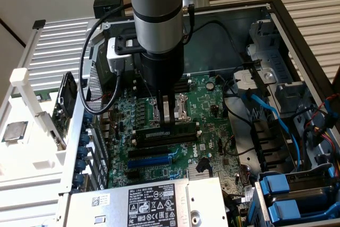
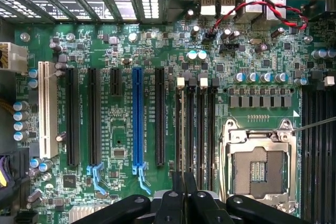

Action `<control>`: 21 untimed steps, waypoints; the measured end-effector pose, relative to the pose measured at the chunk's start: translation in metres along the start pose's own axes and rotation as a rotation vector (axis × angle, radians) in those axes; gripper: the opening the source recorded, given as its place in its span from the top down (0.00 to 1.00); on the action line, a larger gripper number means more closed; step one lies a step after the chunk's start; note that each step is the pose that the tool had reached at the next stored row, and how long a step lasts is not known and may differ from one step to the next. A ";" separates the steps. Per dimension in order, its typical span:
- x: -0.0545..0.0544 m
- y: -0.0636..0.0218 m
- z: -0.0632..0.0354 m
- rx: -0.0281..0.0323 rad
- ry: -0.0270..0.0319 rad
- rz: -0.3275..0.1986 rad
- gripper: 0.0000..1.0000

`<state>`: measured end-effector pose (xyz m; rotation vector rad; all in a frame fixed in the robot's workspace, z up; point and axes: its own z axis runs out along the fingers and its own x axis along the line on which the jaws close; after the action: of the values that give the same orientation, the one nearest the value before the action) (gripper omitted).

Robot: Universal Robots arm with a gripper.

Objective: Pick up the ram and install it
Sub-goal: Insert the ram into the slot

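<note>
The ram (image 1: 149,132) is a long thin stick with dark chips. It stands on edge in the memory slot farthest from the CPU socket on the green motherboard (image 1: 212,147). My gripper (image 1: 166,122) comes straight down onto its top edge near the middle, fingers closed narrowly on it. In the wrist view the ram (image 2: 184,129) shows edge-on as a thin dark strip running away from my gripper (image 2: 184,184), in line with the black memory slots (image 2: 203,129) and their white end clips.
The open CPU socket (image 2: 257,169) lies just beside the memory slots. Black and blue expansion slots (image 2: 137,119) lie on the other side. A power supply (image 1: 154,203), blue drive brackets (image 1: 292,195) and a blue cable (image 1: 265,110) crowd the case walls.
</note>
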<state>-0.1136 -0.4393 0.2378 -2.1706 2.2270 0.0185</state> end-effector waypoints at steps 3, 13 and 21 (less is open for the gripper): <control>0.000 0.0000 0.0015 0.0000 0.0000 0.000 0.88; 0.000 0.0003 0.0032 0.0000 0.0000 0.000 0.88; 0.000 0.0004 0.0041 0.0000 0.0000 0.000 0.88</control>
<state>-0.1140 -0.4394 0.2337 -2.1707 2.2270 0.0185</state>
